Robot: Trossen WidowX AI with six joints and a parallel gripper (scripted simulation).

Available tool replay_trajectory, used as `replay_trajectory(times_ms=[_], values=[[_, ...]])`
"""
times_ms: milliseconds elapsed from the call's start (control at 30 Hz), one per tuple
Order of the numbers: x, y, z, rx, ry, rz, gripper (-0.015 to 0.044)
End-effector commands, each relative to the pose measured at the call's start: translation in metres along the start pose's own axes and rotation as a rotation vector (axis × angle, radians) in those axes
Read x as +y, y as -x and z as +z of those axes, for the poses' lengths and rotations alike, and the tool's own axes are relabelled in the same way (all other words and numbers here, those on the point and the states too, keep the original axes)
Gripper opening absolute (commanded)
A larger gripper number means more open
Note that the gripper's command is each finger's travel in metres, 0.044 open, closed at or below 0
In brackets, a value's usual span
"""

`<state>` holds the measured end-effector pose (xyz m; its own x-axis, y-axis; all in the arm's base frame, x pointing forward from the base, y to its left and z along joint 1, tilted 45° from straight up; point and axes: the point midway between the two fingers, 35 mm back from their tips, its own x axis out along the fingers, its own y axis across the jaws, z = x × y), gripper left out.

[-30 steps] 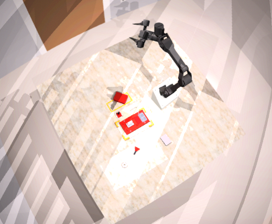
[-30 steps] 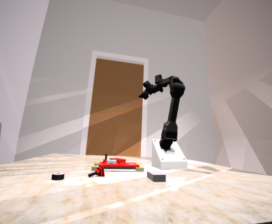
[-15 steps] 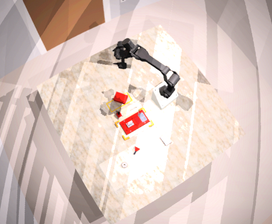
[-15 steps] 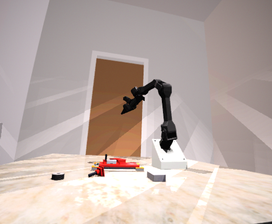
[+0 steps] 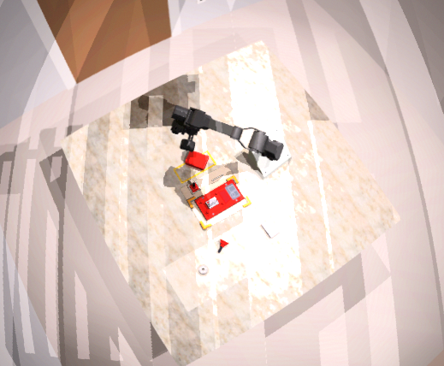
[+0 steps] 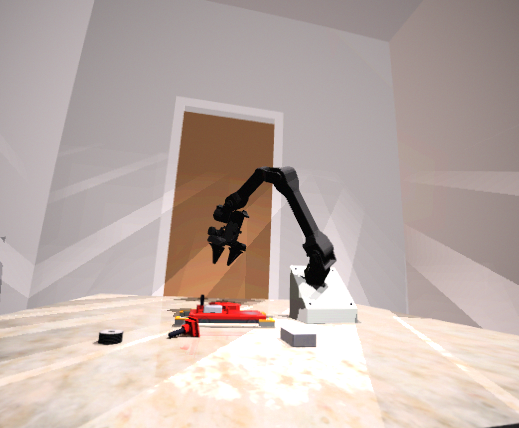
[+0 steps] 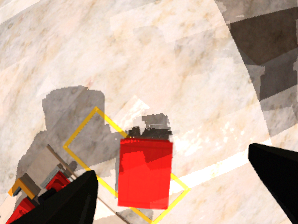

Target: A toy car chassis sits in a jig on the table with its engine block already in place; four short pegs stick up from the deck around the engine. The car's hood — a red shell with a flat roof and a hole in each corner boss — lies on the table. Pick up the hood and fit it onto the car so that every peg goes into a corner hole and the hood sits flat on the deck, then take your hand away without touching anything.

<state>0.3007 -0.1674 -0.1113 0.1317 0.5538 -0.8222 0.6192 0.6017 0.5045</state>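
Observation:
The red hood (image 5: 197, 160) (image 7: 145, 175) lies on the table, roof up, partly across a yellow outline (image 7: 96, 108). Its corner holes cannot be made out. My gripper (image 6: 222, 264) (image 7: 174, 165) is open and empty, pointing down high above the table. In the wrist view the hood shows between the two fingers, well below them. The red chassis (image 5: 225, 197) (image 6: 239, 315) sits in the jig (image 5: 205, 225) with its light engine block (image 5: 211, 202) (image 6: 213, 309) on the deck. The pegs are too small to tell clearly.
A small red part with a black post (image 5: 194, 186) stands between hood and chassis. A red and black part (image 5: 222, 244) (image 6: 191, 327), a black wheel (image 5: 203, 269) (image 6: 110, 337) and a grey block (image 5: 269, 231) (image 6: 299, 337) lie on the chassis's other side. The white arm base (image 6: 324, 310) stands nearby.

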Motion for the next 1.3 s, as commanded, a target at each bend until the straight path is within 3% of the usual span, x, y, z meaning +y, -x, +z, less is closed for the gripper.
replay_trajectory(times_ms=[0, 133, 1267], values=[[0.023, -0.044, -0.035, 0.182, -0.126, -0.013, 0.044], [0.036, -0.069, -0.059, 0.293, -0.208, -0.049, 0.044], [0.033, -0.093, -0.068, 0.293, -0.208, -0.048, 0.044]])
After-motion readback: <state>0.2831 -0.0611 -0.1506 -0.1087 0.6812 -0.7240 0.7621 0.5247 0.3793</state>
